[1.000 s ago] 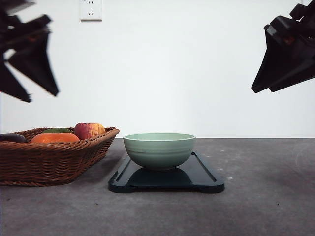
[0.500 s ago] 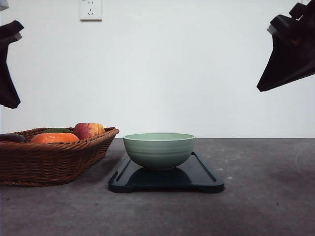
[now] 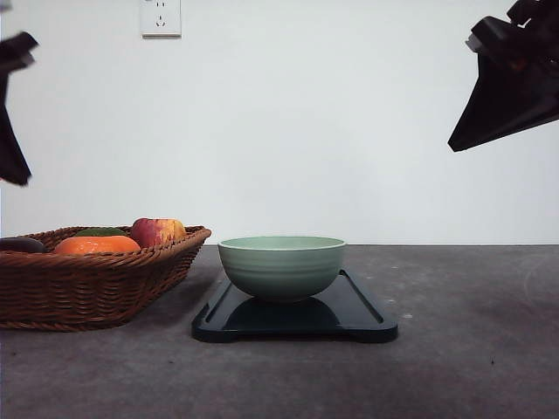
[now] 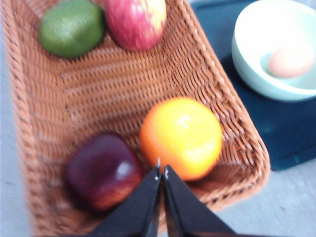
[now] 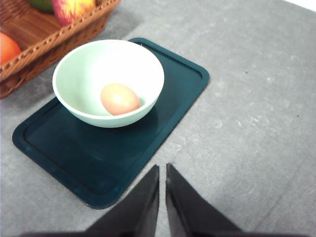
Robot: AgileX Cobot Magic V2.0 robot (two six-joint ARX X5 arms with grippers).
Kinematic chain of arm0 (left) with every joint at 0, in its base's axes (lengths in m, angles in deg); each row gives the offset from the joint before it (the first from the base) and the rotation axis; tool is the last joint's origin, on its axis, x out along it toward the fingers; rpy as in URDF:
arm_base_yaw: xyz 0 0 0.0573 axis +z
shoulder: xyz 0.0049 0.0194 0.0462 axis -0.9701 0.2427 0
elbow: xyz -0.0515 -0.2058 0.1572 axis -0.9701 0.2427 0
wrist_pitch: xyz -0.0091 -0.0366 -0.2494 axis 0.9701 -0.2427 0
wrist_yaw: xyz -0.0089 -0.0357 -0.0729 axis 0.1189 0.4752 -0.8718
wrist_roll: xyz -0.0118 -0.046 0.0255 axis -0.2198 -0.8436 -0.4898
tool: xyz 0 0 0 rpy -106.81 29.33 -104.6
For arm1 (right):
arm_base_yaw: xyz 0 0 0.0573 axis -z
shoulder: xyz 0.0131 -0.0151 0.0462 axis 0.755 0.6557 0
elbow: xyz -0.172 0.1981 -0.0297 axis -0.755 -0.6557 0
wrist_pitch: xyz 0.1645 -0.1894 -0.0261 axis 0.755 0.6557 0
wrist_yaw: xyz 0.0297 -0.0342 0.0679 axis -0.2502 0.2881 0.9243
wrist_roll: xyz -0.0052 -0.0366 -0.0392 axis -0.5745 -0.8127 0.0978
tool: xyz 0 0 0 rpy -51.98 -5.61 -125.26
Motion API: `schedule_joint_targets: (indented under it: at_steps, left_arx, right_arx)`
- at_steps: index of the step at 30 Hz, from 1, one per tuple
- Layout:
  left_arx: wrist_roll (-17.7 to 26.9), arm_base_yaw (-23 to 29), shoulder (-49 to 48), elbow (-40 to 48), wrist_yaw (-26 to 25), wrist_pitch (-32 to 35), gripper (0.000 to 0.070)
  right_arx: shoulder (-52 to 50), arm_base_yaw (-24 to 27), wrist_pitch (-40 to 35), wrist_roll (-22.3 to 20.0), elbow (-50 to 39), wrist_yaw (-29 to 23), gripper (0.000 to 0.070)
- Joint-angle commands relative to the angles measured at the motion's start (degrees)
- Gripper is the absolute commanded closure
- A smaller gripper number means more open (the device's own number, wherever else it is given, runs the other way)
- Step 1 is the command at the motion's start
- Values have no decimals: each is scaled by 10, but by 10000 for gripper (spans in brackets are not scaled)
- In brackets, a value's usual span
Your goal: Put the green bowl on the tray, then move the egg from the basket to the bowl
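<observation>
Over the table in the front view: green bowl (image 3: 281,266) seated on tray (image 3: 295,314), toward its basket-side end, basket (image 3: 94,278) just beside the tray and holding the fruit. Left gripper (image 3: 12,113) now farther toward the frame edge than half a second ago, high above the basket; right gripper (image 3: 507,87) raised at the opposite edge, shifted only slightly. From the left wrist view: left gripper (image 4: 161,174) with fingers closed tip to tip on nothing, hanging above the basket (image 4: 118,98) over an orange fruit (image 4: 180,137) and a dark red fruit (image 4: 102,170); egg (image 4: 291,61) visible inside the green bowl (image 4: 276,49). From the right wrist view: right gripper (image 5: 162,170) likewise pinched closed and empty, above bare table; egg (image 5: 119,98) resting in the bowl (image 5: 108,81) on the tray (image 5: 113,143). Judged result: both placements complete, arms backing away, no further handling required.
</observation>
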State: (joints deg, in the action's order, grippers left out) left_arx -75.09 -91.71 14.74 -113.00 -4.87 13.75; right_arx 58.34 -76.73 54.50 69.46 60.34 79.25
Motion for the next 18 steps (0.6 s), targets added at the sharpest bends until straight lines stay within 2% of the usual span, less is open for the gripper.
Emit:
schedule_joint_targets:
  at_steps: [1, 8, 14, 18]
  left_arx:
    - [21, 15, -20, 10, 3, 17, 700]
    - [-11, 88, -208, 180, 4, 176, 700]
    - [-36, 123, -405, 299, 5, 176, 700]
    - [-38, 137, -474, 346, 10, 159, 700]
  right_arx:
    - [4, -4, -7, -2, 3, 0, 686]
    - [4, -4, -8, -2, 3, 0, 686]
    - [4, -4, -8, -2, 3, 0, 686]
    - [4, -4, -8, -2, 3, 0, 686]
